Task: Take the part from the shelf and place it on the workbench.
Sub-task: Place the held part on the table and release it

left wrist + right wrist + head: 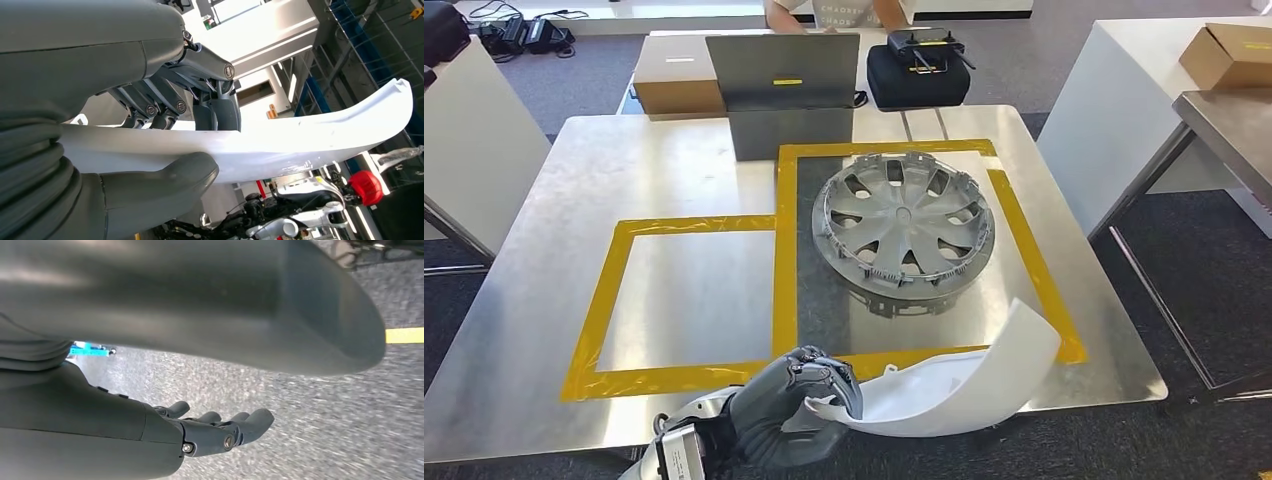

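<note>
Item: curved white part [954, 385], gripped at one end by my left hand [799, 405], held over the near edge of the workbench [674, 160].

Detail: thumb under, fingers [215, 107] over the thin, smooth, glossy plastic strip, a long arc with a lipped far end. I judge the best placement is inside the empty yellow-taped square [614, 290], lowering level and clear of the grey ribbed-spoke hubcap [904, 225] beside it. Brushed metal top, likely slippery. Right hand [220, 432] hangs over the floor, holding nothing, fingers loosely apart.
</note>
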Controlling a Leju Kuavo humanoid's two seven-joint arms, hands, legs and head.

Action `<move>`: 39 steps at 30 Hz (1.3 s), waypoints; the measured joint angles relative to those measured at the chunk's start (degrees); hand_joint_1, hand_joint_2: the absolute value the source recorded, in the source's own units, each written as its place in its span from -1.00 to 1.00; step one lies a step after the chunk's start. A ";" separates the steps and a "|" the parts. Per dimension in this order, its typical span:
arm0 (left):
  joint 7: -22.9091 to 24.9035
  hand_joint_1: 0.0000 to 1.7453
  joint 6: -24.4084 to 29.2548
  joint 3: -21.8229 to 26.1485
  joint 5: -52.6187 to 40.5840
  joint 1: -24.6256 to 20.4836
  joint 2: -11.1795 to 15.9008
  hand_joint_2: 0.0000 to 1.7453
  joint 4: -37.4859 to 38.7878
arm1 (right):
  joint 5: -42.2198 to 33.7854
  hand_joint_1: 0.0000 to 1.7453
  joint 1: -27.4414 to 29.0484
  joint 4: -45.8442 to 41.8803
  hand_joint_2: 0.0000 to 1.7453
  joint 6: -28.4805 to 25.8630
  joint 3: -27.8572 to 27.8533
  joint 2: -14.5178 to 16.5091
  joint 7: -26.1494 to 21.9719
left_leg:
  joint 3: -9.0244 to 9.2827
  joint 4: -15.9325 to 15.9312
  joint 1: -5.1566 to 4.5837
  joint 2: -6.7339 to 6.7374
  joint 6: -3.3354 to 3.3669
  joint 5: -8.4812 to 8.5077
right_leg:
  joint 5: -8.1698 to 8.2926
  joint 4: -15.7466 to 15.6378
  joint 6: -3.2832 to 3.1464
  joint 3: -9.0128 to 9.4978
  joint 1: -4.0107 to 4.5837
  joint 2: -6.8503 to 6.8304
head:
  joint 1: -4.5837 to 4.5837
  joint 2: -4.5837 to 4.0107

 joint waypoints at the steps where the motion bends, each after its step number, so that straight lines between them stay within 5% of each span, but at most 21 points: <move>1: -0.16 1.00 0.28 0.27 -0.04 0.19 -0.03 1.00 0.15 | 0.02 -1.00 -0.03 0.00 -1.00 -0.04 0.00 0.01 0.00 | 0.69 0.00 0.00 -0.06 -0.16 -0.52 | 2.80 -3.40 -0.22 0.60 0.02 0.00 | 0.01 0.00; 2: -0.38 1.00 0.71 0.69 -0.07 0.38 -0.07 1.00 0.33 | 0.03 -1.00 -0.04 0.00 -1.00 -0.09 0.00 0.01 0.00 | 1.25 -0.01 -0.01 -0.08 -0.36 -1.01 | 6.09 -6.99 -0.50 1.38 0.08 0.00 | 0.02 0.00; 4: -0.90 1.00 2.17 1.81 -0.63 0.95 -0.17 1.00 0.54 | 0.06 -1.00 -0.01 0.00 -1.00 -0.20 0.00 0.03 -0.04 | 1.94 -0.03 -0.11 -0.17 -0.92 -1.78 | 9.71 -11.64 -1.13 2.45 0.41 -0.02 | 0.11 0.00; 6: -1.33 1.00 4.08 3.09 -1.88 1.64 -0.26 1.00 0.53 | 0.09 -1.00 0.10 0.00 -1.00 -0.25 0.00 0.06 -0.10 | 2.13 0.12 -0.27 -0.26 -1.54 -2.10 | 10.14 -12.32 -1.69 2.69 0.58 0.00 | 0.17 0.00; 7: -1.46 1.00 4.80 3.68 -2.44 1.86 -0.27 1.00 0.48 | 0.11 -1.00 0.13 0.00 -1.00 -0.26 0.00 0.08 -0.13 | 2.33 -0.04 -0.32 -0.23 -1.23 -2.26 | 10.71 -12.48 -1.79 2.95 0.53 0.08 | 0.12 0.00; 10: -1.65 1.00 5.53 4.84 -2.98 2.13 -0.24 1.00 0.22 | 0.15 -1.00 0.03 0.00 -1.00 -0.26 0.00 0.14 -0.15 | 3.17 -0.94 -0.42 -0.07 0.13 -2.69 | 10.62 -12.80 -2.01 3.54 0.56 0.22 | -0.05 0.00; 15: -1.58 1.00 6.71 5.86 -3.81 2.61 -0.25 1.00 -0.13 | 0.15 -1.00 0.02 0.00 -1.00 -0.26 0.00 0.25 -0.46 | 3.77 -1.83 -0.42 -0.02 -0.64 -2.74 | 10.17 -12.84 -2.61 3.78 0.62 0.18 | -0.07 0.00; 20: -0.03 1.00 16.18 7.89 -13.12 4.09 -0.23 1.00 -0.93 | 0.38 -1.00 0.15 0.00 -1.00 -0.05 0.00 0.33 -1.84 | 3.92 -2.14 -0.32 -0.01 -1.95 -2.66 | 10.09 -12.80 -2.74 3.78 0.66 0.19 | -0.06 0.00; 32: 10.45 1.00 31.36 13.45 -33.80 4.10 0.90 1.00 1.32 | 1.39 -1.00 0.10 0.00 -1.00 0.63 0.99 0.86 -2.04 | 3.97 -2.14 -0.35 0.00 -2.16 -2.62 | 10.14 -12.86 -2.66 3.95 0.47 0.19 | -0.04 0.00; 39: 11.55 1.00 36.97 19.62 -37.78 4.45 1.65 1.00 7.95 | 1.07 -1.00 0.09 0.00 -1.00 0.73 1.05 1.45 -1.73 | 3.99 -2.14 -0.36 -0.01 -2.16 -2.62 | 10.14 -12.91 -2.66 3.98 0.47 0.19 | -0.05 0.00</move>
